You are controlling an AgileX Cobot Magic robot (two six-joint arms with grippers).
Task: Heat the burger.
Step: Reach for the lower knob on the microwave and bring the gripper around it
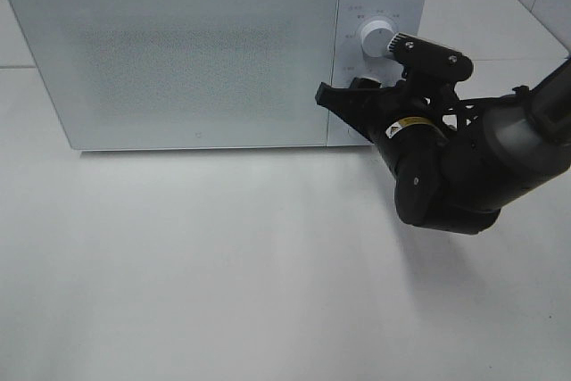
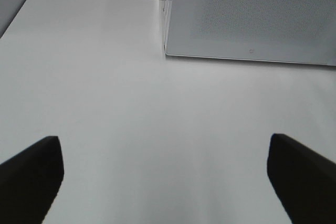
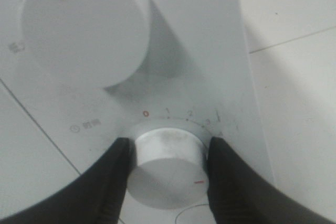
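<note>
The left jaws hang wide apart over the bare tabletop (image 2: 131, 103), holding nothing, well clear of the work. I leave them parked.

Farther out, my right arm (image 1: 464, 167) reaches in from 4 o'clock to the control panel (image 1: 357, 60) at the 3 o'clock end of the microwave (image 1: 178, 51). The right jaws are clamped on the timer knob (image 3: 167, 177), one pad on each side of its rim. This knob sits at 6 o'clock from the upper knob (image 1: 375, 39).

The timer's red line (image 3: 198, 182) stands off the red zero (image 3: 146, 114), round beyond the small numerals, so I judge the step in hand is dialling the time. To do it well, I roll the wrist about the knob's own axis, keep the squeeze even so the pads don't slip, and avoid leaning on the panel, which could shove the microwave back. I watch the red line against the scale, then let go straight backward.

The door (image 1: 178, 86) is shut and frosted. I cannot see the burger; I take it to be inside.
</note>
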